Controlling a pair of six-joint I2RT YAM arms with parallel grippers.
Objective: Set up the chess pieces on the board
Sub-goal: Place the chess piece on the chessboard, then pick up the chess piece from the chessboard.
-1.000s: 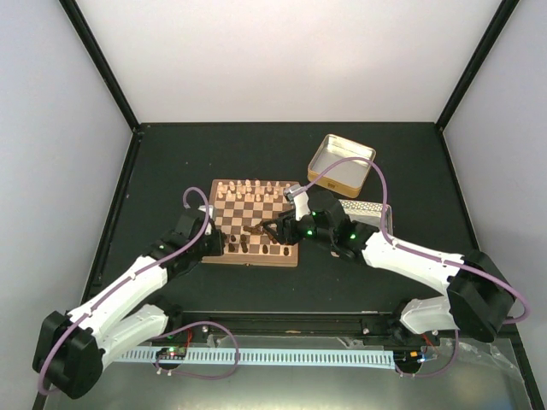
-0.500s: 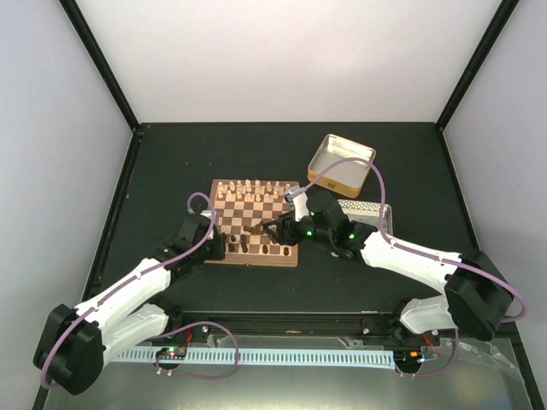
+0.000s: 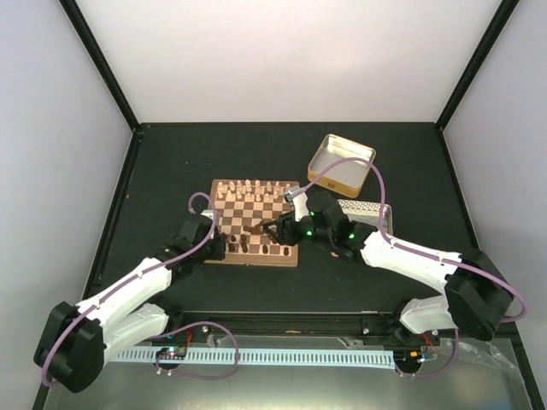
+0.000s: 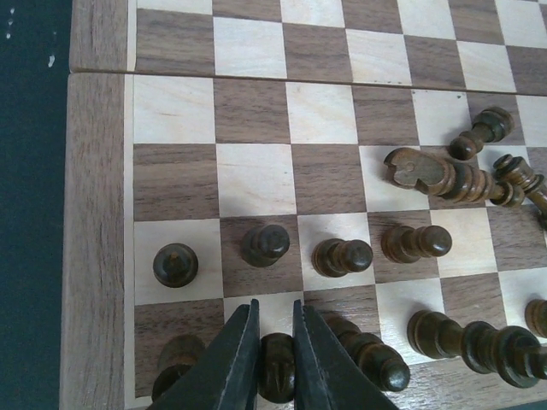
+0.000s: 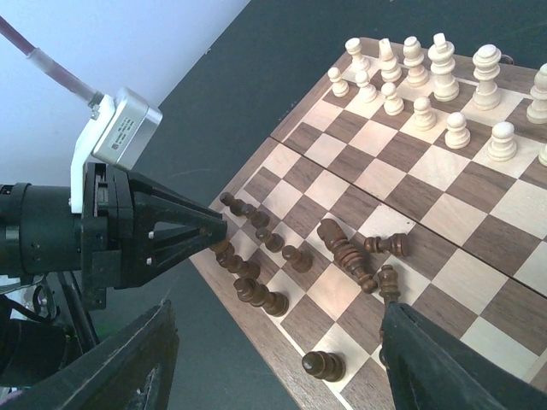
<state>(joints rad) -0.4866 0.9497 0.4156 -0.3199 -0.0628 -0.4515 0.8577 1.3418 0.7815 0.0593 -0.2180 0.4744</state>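
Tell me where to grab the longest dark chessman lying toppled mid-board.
I'd pinch the longest dark chessman at its slim mid-shaft, coming straight down, jaws across its length. It lies flat on the board, and two smaller fallen chessmen crowd one end.
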